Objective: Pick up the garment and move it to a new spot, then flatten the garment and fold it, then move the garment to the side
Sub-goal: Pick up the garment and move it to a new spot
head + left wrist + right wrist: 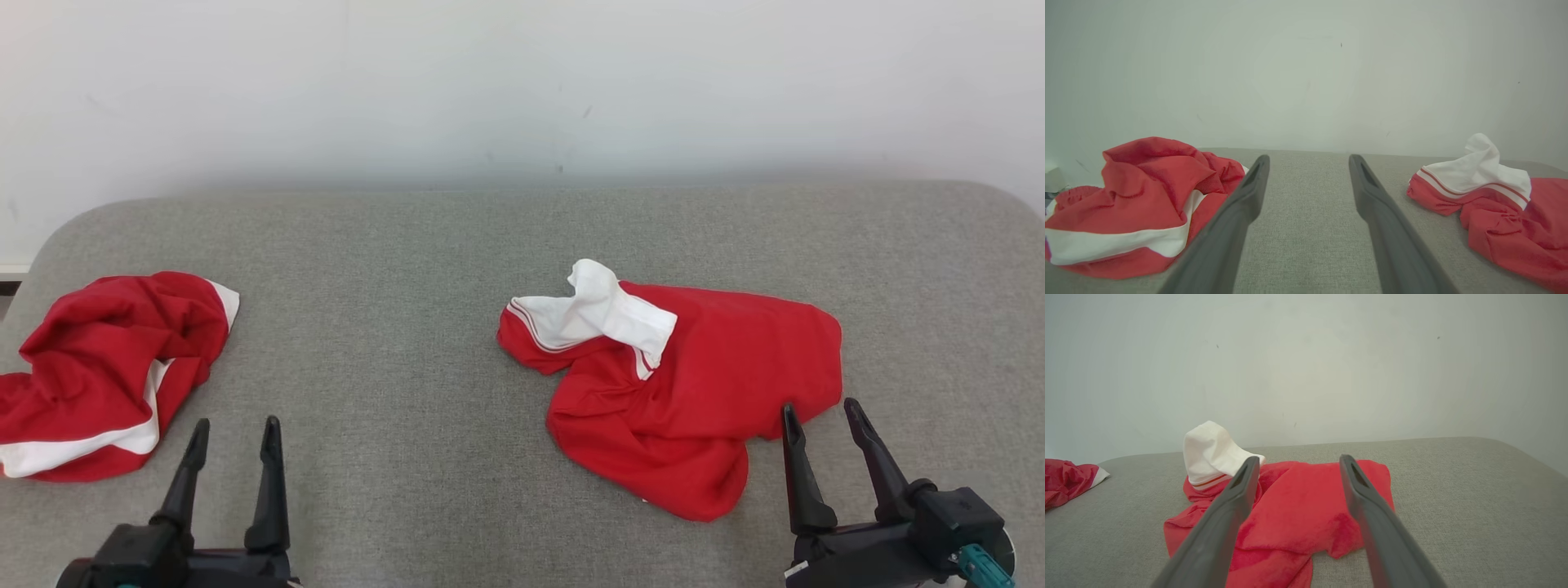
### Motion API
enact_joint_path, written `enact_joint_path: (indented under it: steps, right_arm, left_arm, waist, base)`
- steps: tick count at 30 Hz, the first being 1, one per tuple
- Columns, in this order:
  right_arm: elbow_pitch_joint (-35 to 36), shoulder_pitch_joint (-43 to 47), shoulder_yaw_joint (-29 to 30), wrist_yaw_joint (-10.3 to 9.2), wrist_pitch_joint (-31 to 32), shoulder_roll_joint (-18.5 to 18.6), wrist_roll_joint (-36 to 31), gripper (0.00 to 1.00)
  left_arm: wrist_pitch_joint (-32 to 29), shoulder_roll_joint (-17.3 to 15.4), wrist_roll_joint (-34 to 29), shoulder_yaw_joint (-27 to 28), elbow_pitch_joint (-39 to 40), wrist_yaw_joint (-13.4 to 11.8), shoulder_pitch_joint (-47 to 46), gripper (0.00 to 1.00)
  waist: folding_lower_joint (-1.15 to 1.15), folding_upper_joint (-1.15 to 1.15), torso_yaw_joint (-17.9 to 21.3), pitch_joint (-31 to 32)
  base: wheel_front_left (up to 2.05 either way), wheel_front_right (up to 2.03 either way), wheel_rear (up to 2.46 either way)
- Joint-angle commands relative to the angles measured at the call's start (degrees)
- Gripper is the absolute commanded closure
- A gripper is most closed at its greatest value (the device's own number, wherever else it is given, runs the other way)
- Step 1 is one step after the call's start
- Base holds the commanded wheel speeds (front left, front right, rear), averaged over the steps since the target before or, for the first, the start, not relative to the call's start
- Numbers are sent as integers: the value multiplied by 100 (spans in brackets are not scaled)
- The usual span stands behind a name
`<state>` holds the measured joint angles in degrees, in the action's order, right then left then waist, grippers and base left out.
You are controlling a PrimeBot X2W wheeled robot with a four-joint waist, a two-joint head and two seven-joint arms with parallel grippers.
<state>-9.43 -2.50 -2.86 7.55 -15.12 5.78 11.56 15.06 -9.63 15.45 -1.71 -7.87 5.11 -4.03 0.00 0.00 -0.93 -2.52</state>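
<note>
**Garment Handling and Claw Position**

1. At far left, a second red garment [106,367] with a white band lies crumpled on the grey tabletop [408,269]. My left claw [237,425] stands just beside it, released and empty.
2. The garment [702,384] that I judge to be the work piece lies bunched right of centre, well apart from the left claw. A white panel [600,314] is flopped over its upper left.
3. I expect it to handle as light, soft and limp: it will sag and trail when lifted. I would pinch a raised fold or a hem, not the bulk.
4. My right claw [819,407] is released and empty, with its tips at the garment's near right edge. They are held higher than the cloth and do not touch it.
</note>
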Motion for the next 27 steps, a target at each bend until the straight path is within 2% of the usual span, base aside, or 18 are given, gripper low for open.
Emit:
enact_joint_path:
  steps: [1,15,27]
  right_arm:
    - [-33,14,0,-13,-2,-1,46,0]
    - [-205,16,-53,-13,-2,0,84,0]
    - [-271,26,-63,-13,-2,12,101,0]
  left_arm:
    - [17,92,-90,31,59,29,128,0]
    - [17,364,-253,181,80,157,393,0]
    - [17,436,-369,255,28,213,406,0]
  waist:
    - [0,0,-28,20]
    - [0,0,-72,78]
    - [0,0,-87,92]
  base:
    - [0,0,0]
    - [0,0,0]
    - [0,0,0]
